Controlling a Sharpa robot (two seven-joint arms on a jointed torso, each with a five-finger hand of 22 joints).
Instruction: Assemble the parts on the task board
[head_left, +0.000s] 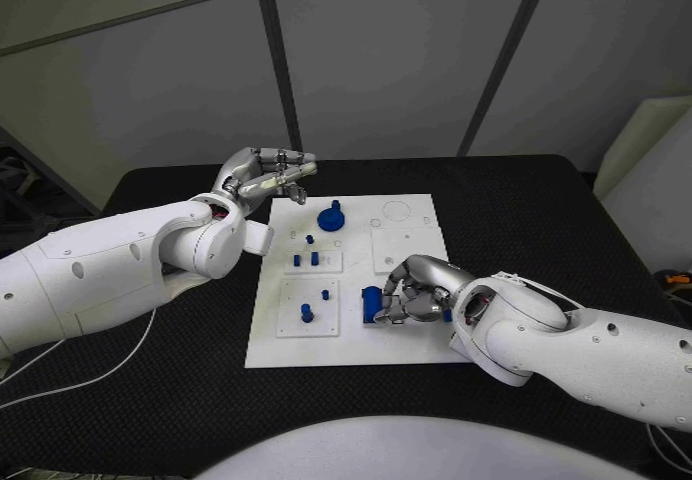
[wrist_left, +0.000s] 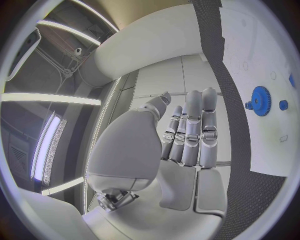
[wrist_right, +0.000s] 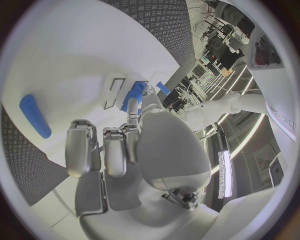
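The right hand (head_left: 410, 293) is held above the white board (head_left: 411, 345), at the board's near right part, its fingers curled around a blue cylinder-shaped piece (head_left: 372, 301) that lies just at their tips; it seems to pinch this piece, though the contact itself is partly hidden. The step in hand looks like seating that piece into its place on the board. The left hand (head_left: 268, 175) hovers off the board's far left corner, above the tabletop (head_left: 173, 400), holding nothing, its fingers straight and close side by side. On the board, a blue gear (head_left: 332, 217) sits near the far edge, small blue pegs (head_left: 313, 258) stand in a square plate at the board's middle left, and another peg (head_left: 306, 312) stands nearer the front edge. A long blue piece (wrist_right: 34, 115) lies on the board. Next, the right hand likely needs to line the piece up over its socket and press straight down.
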